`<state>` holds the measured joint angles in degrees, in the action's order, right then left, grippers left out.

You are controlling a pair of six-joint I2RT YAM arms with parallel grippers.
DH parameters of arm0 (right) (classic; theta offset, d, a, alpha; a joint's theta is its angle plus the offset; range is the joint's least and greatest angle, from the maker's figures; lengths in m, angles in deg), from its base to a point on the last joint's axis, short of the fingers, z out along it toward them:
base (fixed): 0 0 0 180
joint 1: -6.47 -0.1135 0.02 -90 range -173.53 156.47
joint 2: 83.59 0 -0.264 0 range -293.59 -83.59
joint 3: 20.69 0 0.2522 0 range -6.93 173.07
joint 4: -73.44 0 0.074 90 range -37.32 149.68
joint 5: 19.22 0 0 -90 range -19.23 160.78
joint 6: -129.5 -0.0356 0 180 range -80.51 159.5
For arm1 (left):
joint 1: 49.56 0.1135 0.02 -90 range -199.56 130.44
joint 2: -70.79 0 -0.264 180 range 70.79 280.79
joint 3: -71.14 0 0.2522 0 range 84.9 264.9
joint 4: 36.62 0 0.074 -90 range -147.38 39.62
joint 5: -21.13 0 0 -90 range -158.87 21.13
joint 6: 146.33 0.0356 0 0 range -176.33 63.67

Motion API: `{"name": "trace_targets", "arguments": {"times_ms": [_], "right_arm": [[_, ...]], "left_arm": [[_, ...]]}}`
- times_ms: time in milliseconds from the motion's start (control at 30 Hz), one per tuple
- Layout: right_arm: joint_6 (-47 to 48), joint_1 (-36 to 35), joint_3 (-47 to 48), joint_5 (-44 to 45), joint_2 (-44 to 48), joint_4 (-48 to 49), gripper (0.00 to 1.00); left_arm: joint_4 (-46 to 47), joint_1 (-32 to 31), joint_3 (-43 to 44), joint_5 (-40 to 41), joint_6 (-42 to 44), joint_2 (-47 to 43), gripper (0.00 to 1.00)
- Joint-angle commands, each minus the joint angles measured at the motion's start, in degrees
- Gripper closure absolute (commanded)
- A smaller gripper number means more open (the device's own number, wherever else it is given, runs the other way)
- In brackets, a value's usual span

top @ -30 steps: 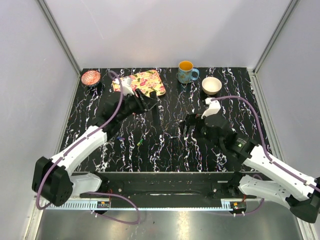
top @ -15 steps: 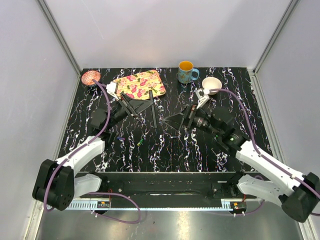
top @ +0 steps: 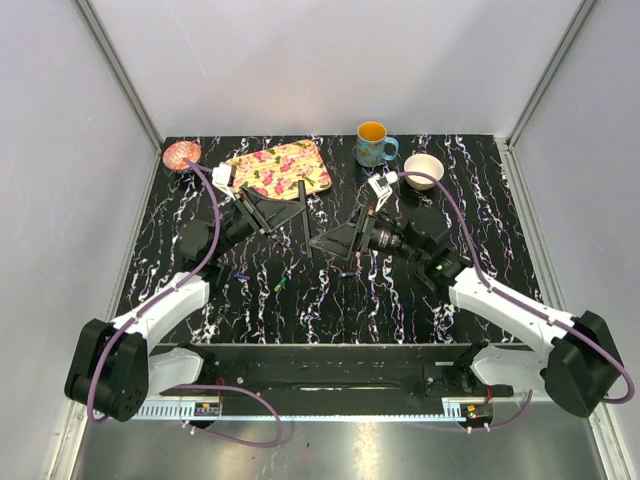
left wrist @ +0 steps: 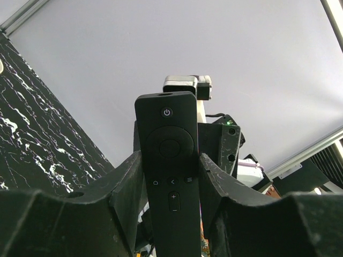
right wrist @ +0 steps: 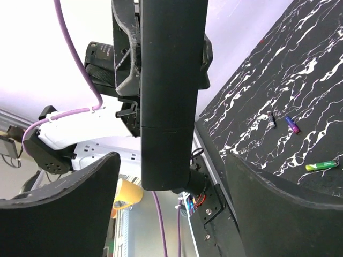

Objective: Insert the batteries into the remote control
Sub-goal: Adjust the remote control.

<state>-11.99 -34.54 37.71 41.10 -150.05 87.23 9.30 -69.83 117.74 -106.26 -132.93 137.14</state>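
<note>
Left hand: 1, mine, pinching the remote control by its upper half, button face toward my wrist camera, held up off the counter.
Right hand: 1, fingers spread wide on either side of the remote control, with a gap on each side and no contact.
Batteries: 3, lying loose and apart on the counter: one dark, one blue, one green.
Far edge: mug 1, bowl 1, floral mat 1, copper dish 1.
Change since a second ago: my right hand has travelled left to bracket the remote control, and my left hand has risen. The crockery is unmoved.
</note>
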Motion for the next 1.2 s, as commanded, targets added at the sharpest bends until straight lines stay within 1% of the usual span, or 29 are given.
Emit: {"name": "trace_targets", "arguments": {"times_ms": [0,33,167,300,400,467,567,600,700,733,767,800,833,867,900,933,967,1000,1033,1067,1100,1133,1167], "right_arm": [[-2.2,0.2,2.4,-4.3,-3.1,5.4,0.16],[-2.3,0.2,2.6,-4.7,-3.7,5.2,0.19],[-2.9,0.2,2.3,-5.8,-5.3,6.6,0.26],[-3.8,0.2,2.4,-6.7,-6.1,8.1,0.27],[-4.9,0.2,2.4,-7.3,-6.8,10.5,0.26],[-5.3,0.3,2.6,-7.5,-7.4,11.5,0.27],[-5.6,0.2,2.6,-7.8,-8.0,12.2,0.35],[-5.9,0.2,2.6,-8.0,-8.2,12.5,0.44],[-7.0,0.3,2.3,-9.1,-8.9,14.5,0.58],[-7.3,0.2,2.1,-9.5,-9.0,14.8,0.67],[-7.4,0.2,2.1,-10.0,-9.0,15.0,0.71],[-7.4,0.2,2.1,-10.3,-9.0,15.0,0.75],[-7.3,0.2,2.1,-11.0,-8.5,14.6,0.86],[-6.6,0.2,2.1,-11.2,-8.3,13.8,0.92],[-5.8,0.2,2.5,-11.4,-7.8,12.5,0.98],[-4.9,0.2,2.6,-11.5,-6.3,9.0,1.0],[-2.1,0.2,3.0,-11.4,-5.4,6.7,1.0],[-0.4,0.2,3.8,-11.2,-4.5,4.1,1.0],[1.7,0.2,4.4,-10.0,-2.5,-2.9,1.0],[6.4,0.2,5.3,-9.0,-1.5,-7.0,1.0],[9.2,0.2,7.4,-7.7,0.2,-11.5,1.0],[11.7,0.2,8.4,-3.9,0.9,-20.6,1.0],[16.5,0.1,9.5,-1.6,1.5,-24.9,1.0]], "left_arm": [[2.9,0.1,1.3,-0.8,0.3,-1.7,0.98],[3.0,0.1,1.3,-0.8,0.3,-1.6,0.98],[3.3,0.1,1.4,-0.5,0.0,-1.4,0.98],[3.3,0.1,1.3,-0.4,0.1,-1.3,0.98],[3.5,0.1,1.0,-0.1,0.1,-1.1,0.98],[3.6,0.0,0.6,0.1,0.1,-1.0,0.99],[4.0,0.0,0.6,0.0,0.0,-0.8,0.99],[4.0,0.1,0.6,0.0,0.0,-0.9,0.99],[4.0,0.0,0.6,0.2,0.0,-0.9,0.99],[4.0,0.1,0.5,0.2,-0.1,-0.9,0.99],[4.0,0.0,0.5,0.3,0.0,-0.8,0.97],[4.0,0.0,0.6,0.2,0.0,-0.7,0.93],[3.7,0.1,0.6,0.2,0.2,-0.7,0.84],[2.6,0.1,0.7,0.2,0.7,-0.7,0.64],[1.6,0.1,1.0,0.3,1.2,-0.8,0.49],[0.1,0.1,1.7,0.4,2.6,-1.0,0.39],[-4.3,0.2,2.1,0.8,3.7,-1.4,0.23],[-7.0,0.3,2.7,1.1,5.0,-1.7,0.18],[-9.6,0.4,3.6,1.6,7.3,-2.0,0.11],[-15.1,0.9,4.0,3.3,8.6,-3.1,0.01],[-18.4,1.2,4.5,4.3,10.0,-3.7,0.01],[-22.2,1.5,5.7,5.6,13.7,-4.5,0.01],[-29.6,1.5,6.5,8.5,15.8,-6.1,0.01]]}}
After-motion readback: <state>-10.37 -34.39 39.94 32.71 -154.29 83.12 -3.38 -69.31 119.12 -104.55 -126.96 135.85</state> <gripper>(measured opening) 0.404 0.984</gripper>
